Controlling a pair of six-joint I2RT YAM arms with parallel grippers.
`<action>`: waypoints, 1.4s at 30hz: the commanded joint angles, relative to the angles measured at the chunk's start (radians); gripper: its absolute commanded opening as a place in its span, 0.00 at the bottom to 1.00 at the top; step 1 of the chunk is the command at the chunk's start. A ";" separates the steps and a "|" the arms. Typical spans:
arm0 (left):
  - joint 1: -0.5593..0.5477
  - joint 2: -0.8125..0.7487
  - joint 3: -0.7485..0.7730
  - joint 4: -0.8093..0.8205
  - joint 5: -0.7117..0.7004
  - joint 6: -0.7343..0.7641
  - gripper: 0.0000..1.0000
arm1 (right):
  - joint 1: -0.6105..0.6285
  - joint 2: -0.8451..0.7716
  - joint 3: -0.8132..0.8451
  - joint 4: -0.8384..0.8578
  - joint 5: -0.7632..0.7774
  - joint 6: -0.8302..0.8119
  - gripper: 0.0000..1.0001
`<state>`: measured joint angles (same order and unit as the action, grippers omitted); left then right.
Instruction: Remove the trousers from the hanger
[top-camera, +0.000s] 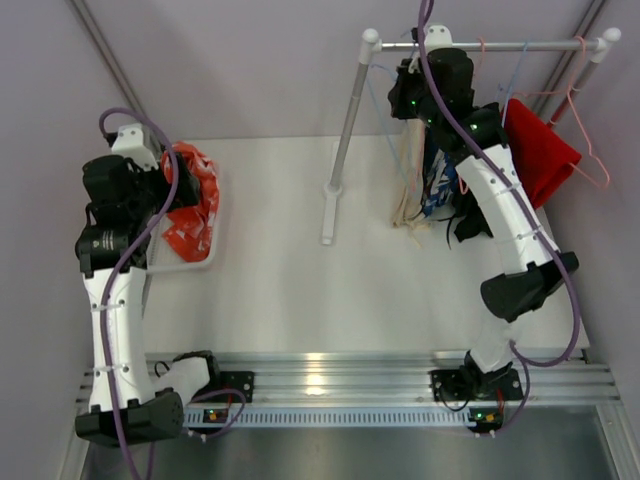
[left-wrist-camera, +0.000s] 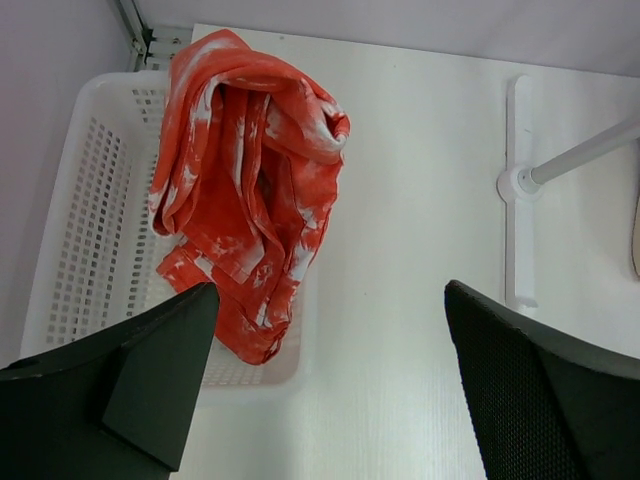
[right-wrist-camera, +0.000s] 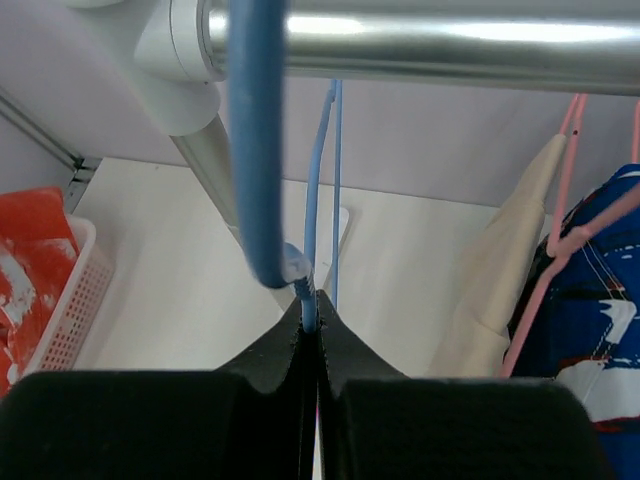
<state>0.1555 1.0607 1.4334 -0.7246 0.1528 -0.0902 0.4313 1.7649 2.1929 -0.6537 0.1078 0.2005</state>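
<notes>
Orange-red trousers with white marks lie crumpled in a white basket at the left of the table. My left gripper hovers open over the basket, nothing between its fingers. On the rack hang beige trousers, blue patterned trousers, black trousers and red trousers. My right gripper is up at the rail, shut on the neck of a blue hanger whose hook sits over the rail's left end.
The rack's post slants down to a white foot on the table. Pink hangers carry the clothes to the right. Grey walls close in on both sides, and an aluminium base rail runs along the near edge.
</notes>
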 joint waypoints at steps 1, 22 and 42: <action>0.003 -0.027 -0.027 0.062 0.024 -0.026 0.99 | 0.026 0.048 0.077 0.117 0.044 -0.058 0.00; 0.003 -0.057 -0.070 0.065 0.024 -0.014 0.99 | 0.034 0.128 0.019 0.175 0.013 -0.042 0.24; 0.001 -0.039 0.018 0.027 0.091 -0.086 0.99 | 0.008 -0.498 -0.474 0.150 -0.187 -0.024 0.97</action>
<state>0.1555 1.0294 1.4139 -0.7193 0.2207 -0.1547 0.4480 1.3415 1.7966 -0.5476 -0.0097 0.1780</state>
